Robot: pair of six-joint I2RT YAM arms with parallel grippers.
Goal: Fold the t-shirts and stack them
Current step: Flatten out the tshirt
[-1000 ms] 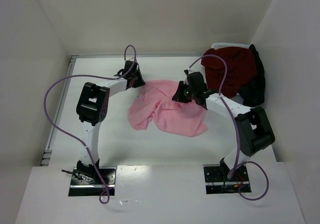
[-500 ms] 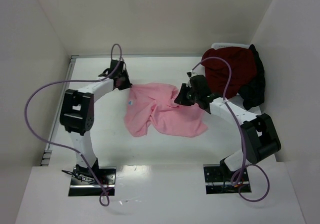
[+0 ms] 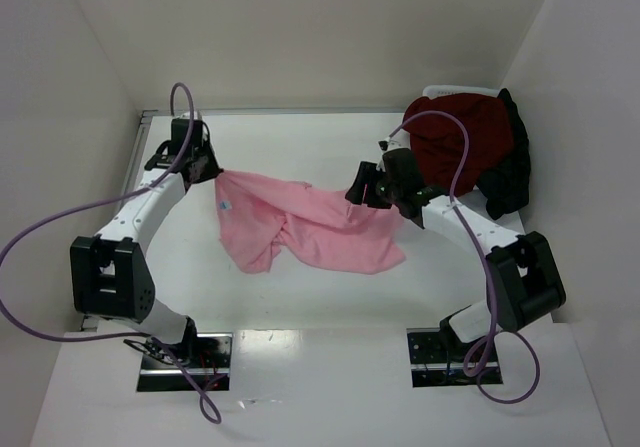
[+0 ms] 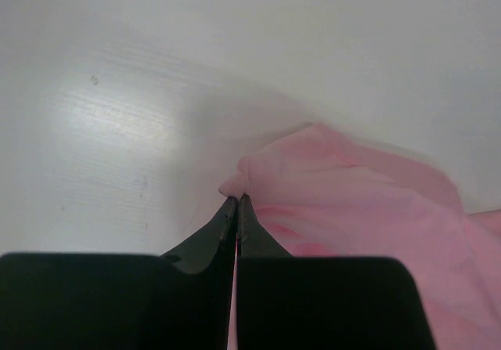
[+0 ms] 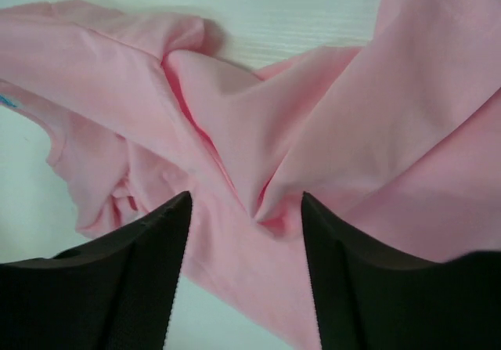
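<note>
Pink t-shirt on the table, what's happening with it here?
The left gripper is shut on one edge of the pink t-shirt near the far-left side of the table, with the cloth drawn out toward it. The right gripper hovers with jaws apart over the shirt's rumpled right part, gripping nothing. The shirt lies creased, not yet folded. A dark red t-shirt and a black t-shirt sit heaped in the far-right corner.

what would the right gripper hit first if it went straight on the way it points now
The pink t-shirt. The right gripper, jaws open, points at a bunched fold of that cloth, which lies directly ahead between its fingers. The wrist view does not show how far off the fold is.
</note>
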